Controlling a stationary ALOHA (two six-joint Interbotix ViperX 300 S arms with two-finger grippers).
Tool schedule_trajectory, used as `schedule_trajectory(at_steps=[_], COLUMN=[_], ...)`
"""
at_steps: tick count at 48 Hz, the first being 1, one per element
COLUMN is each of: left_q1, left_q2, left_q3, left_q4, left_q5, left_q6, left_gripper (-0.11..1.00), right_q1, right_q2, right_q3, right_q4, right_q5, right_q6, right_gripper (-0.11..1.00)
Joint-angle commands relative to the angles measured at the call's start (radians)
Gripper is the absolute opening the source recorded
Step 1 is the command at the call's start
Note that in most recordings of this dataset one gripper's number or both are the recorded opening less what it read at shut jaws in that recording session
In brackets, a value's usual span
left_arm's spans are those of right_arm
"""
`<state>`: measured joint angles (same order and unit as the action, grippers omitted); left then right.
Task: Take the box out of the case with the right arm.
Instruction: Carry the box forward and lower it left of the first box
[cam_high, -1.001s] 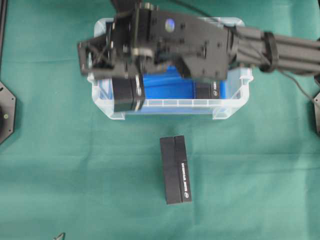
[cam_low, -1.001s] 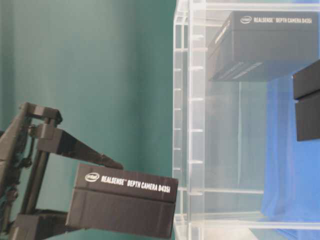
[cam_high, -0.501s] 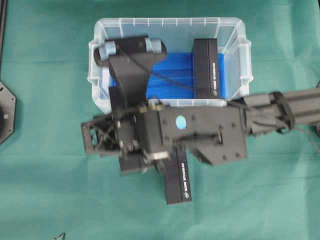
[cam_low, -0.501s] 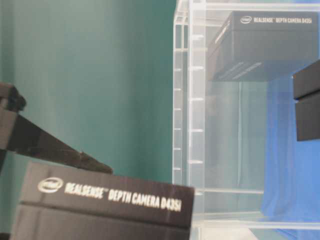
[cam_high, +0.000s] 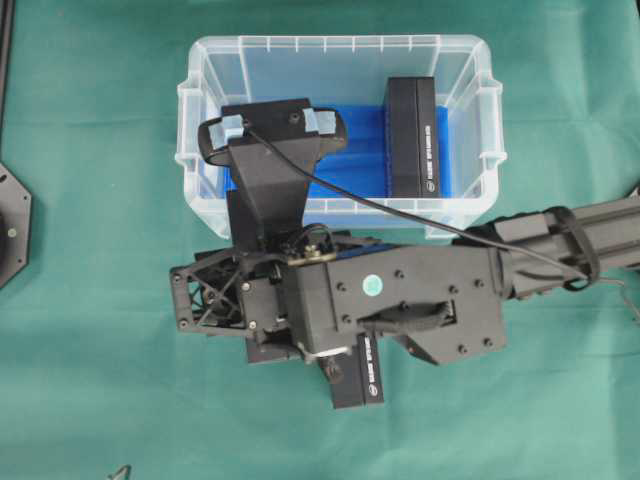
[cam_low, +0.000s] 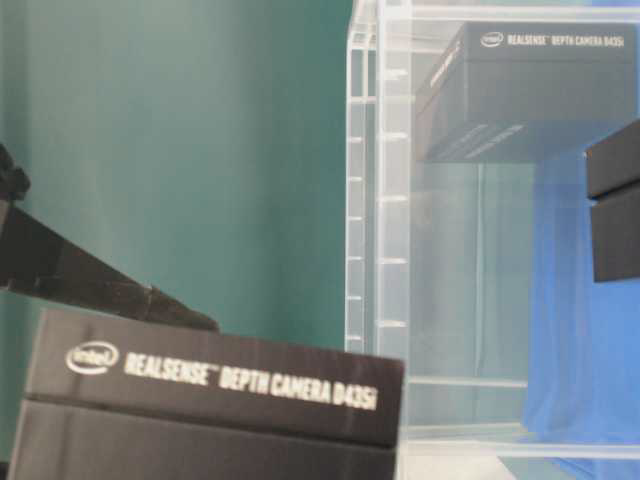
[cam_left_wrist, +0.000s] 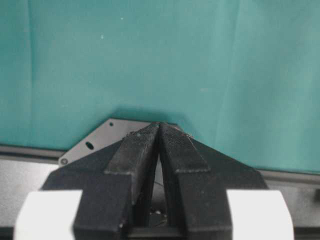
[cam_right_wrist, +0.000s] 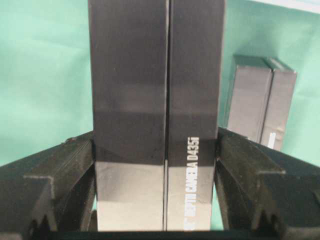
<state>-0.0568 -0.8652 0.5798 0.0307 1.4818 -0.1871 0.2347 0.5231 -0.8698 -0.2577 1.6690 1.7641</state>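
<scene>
My right gripper (cam_right_wrist: 155, 144) is shut on a black box (cam_right_wrist: 155, 100) printed with white lettering; both fingers press its long sides. In the overhead view the right arm (cam_high: 420, 300) hangs over the green cloth in front of the case (cam_high: 200, 205), and only an edge of the held box (cam_high: 268, 352) shows beneath it. The table-level view shows this box (cam_low: 215, 400) low and outside the clear case wall (cam_low: 380, 250). Another black box (cam_high: 413, 137) lies in the case on the blue lining. My left gripper (cam_left_wrist: 159, 126) is shut and holds nothing.
A third black box (cam_high: 358, 378) lies on the cloth just right of the held one, also visible in the right wrist view (cam_right_wrist: 260, 102). A black mount plate (cam_high: 12, 225) sits at the left edge. Green cloth covers the table.
The right arm has carried the box from above the case's left part out over its front wall to above the cloth beside the lying box. The left gripper has not moved.
</scene>
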Motion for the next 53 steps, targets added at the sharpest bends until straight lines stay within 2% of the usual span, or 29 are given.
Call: schedule_trajectory(at_steps=[1, 23, 33, 46, 53], left_q1=[0.002, 0.003, 0.002, 0.002, 0.002], left_q2=[0.005, 0.005, 0.005, 0.005, 0.005], left_q3=[-0.025, -0.023, -0.018, -0.014, -0.011], left_q4=[0.0, -0.002, 0.0, 0.0, 0.0], left_q5=[-0.005, -0.005, -0.008, -0.009, -0.009], left_q6=[-0.002, 0.0, 0.0, 0.0, 0.0], left_gripper=[0.02, 0.02, 0.02, 0.02, 0.02], right_q1=[0.003, 0.006, 0.008, 0.008, 0.009], right_q2=[-0.025, 0.074, 0.112, 0.118, 0.118], right_q3=[-0.028, 0.015, 0.095, 0.215, 0.236], right_q4=[-0.002, 0.081, 0.147, 0.173, 0.186], right_q5=[-0.003, -0.028, -0.163, -0.293, -0.313], right_q6=[0.005, 0.066, 0.094, 0.15, 0.167], right_gripper=[0.68, 0.68, 0.68, 0.68, 0.68])
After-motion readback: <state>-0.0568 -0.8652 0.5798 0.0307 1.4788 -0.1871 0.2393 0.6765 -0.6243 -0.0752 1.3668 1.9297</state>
